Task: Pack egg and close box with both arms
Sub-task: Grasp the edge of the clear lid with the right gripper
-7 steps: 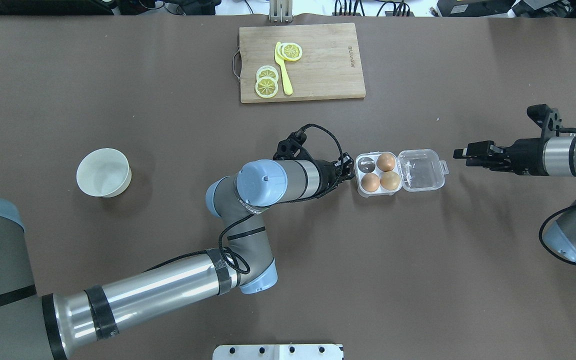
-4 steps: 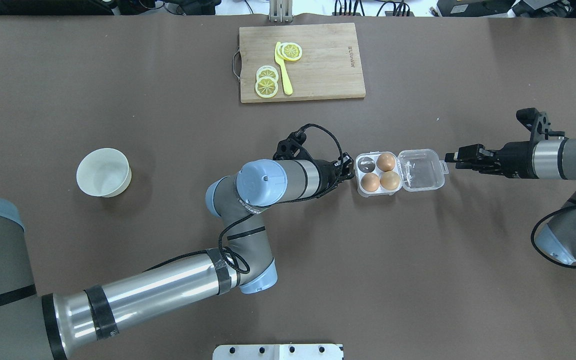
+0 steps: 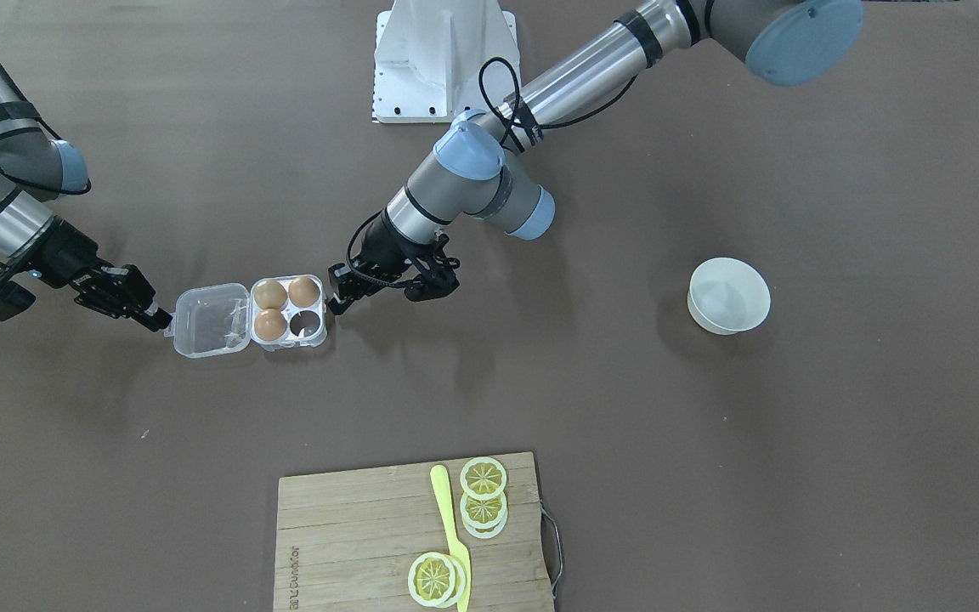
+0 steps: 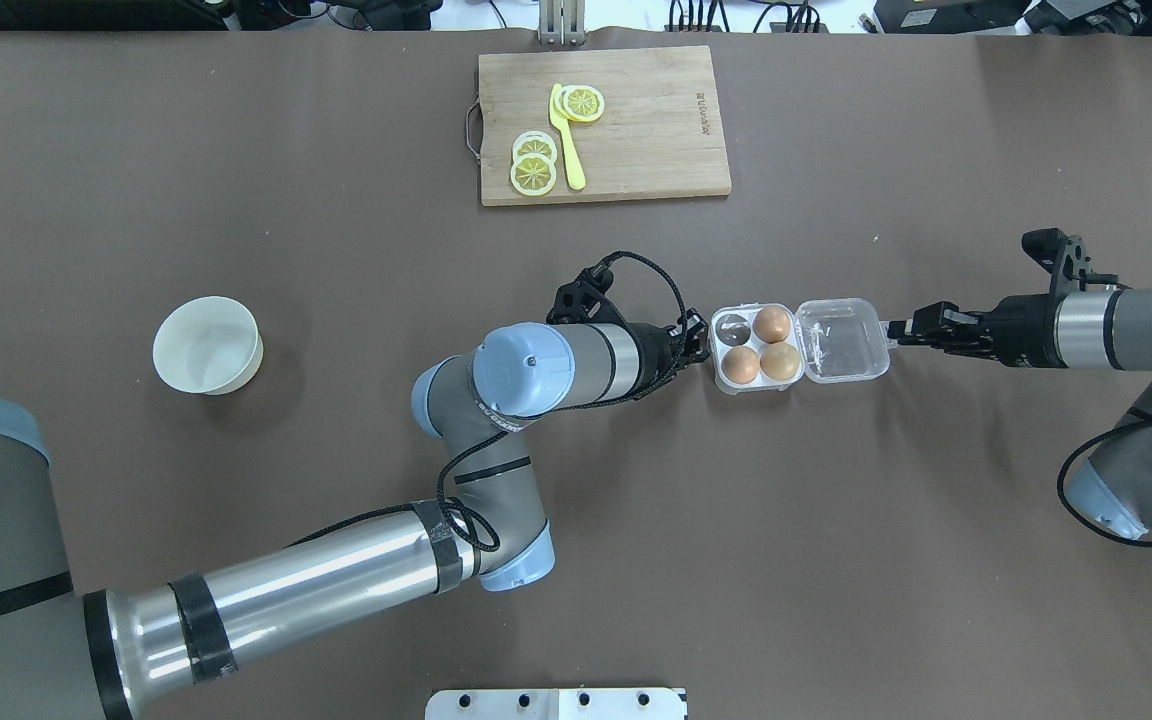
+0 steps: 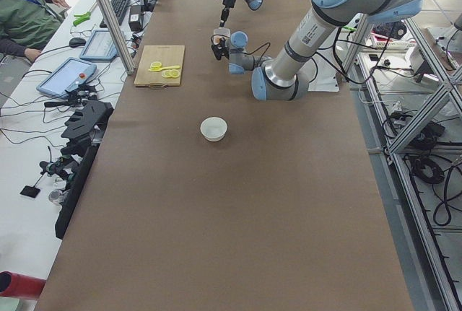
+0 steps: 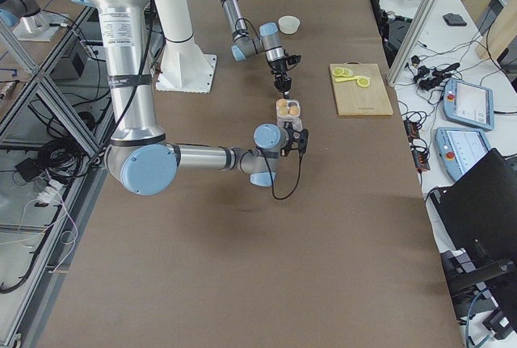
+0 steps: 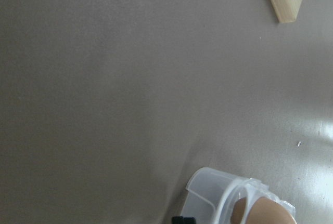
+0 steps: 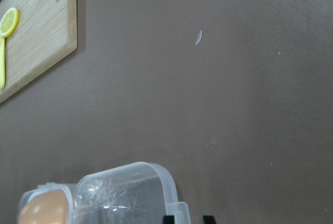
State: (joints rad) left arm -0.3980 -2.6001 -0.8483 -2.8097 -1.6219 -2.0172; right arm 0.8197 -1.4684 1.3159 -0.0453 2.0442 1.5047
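The clear box (image 4: 748, 384) lies open at mid-table, its lid (image 4: 841, 340) flat to the right. Three eggs sit in its cups. The paler, pinker egg (image 4: 740, 365) is in the near left cup and also shows in the front view (image 3: 304, 291). The far left cup (image 4: 732, 325) is empty. My left gripper (image 4: 704, 347) is shut, with its tip against the box's left edge. My right gripper (image 4: 898, 328) is open at the lid's closing tab (image 8: 179, 211), with a fingertip (image 8: 208, 219) on either side of it.
A white bowl (image 4: 208, 344) stands far left. A wooden cutting board (image 4: 656, 130) with lemon slices and a yellow knife lies at the back centre. The white pedestal base (image 3: 443, 59) is at the robot's side.
My right gripper has moved left, from just short of the lid up to its closing tab. The left arm, box and eggs have not moved.
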